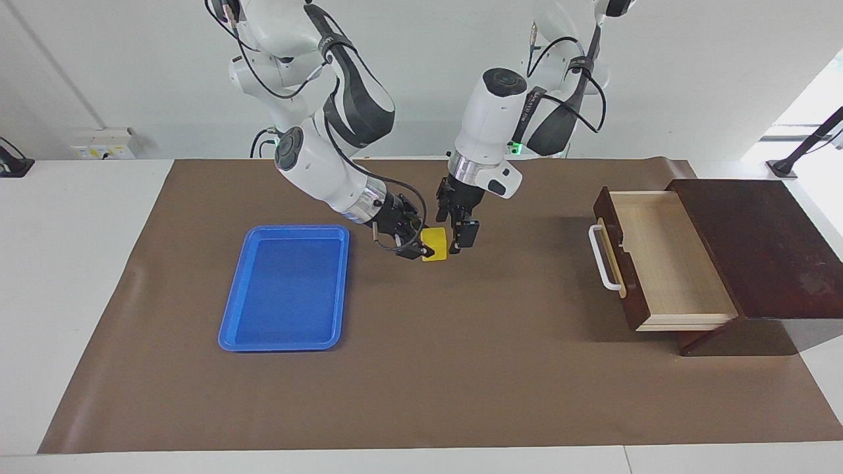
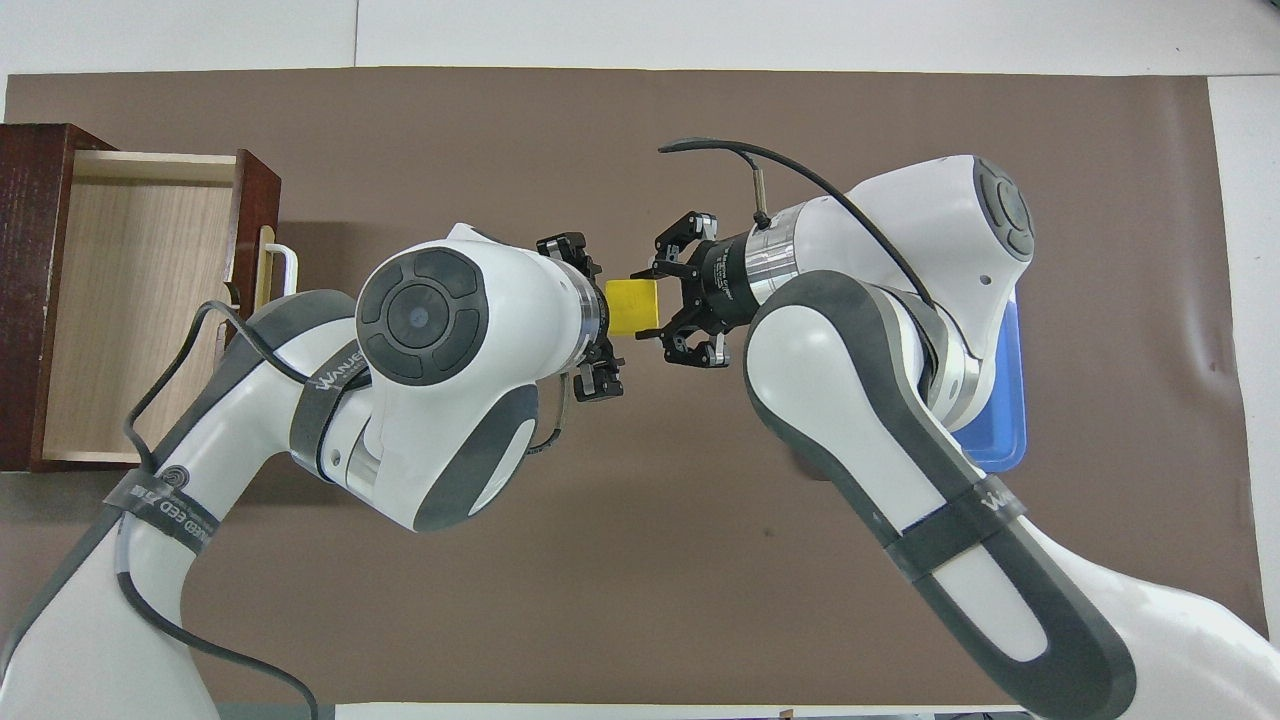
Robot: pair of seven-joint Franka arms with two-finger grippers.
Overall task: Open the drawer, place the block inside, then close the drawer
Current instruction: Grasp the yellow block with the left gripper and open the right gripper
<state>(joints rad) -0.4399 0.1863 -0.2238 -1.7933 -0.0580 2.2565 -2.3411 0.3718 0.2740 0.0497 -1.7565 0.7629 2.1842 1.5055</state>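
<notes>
The yellow block [image 1: 435, 245] is held in my right gripper [image 1: 416, 247], which is shut on it over the middle of the brown mat; it also shows in the overhead view [image 2: 632, 305] between the two hands. My left gripper [image 1: 459, 232] is open right at the block's free end, its fingers spread wide to either side of it [image 2: 590, 315]. The dark brown drawer [image 1: 672, 257] is pulled out of its cabinet [image 1: 757, 243] at the left arm's end of the table. Its pale wood interior is empty and its white handle [image 1: 600, 258] faces the mat's middle.
A blue plastic tray [image 1: 286, 286] lies empty on the mat toward the right arm's end; in the overhead view it [image 2: 1000, 440] is mostly hidden under the right arm. The brown mat [image 1: 461, 382] covers most of the white table.
</notes>
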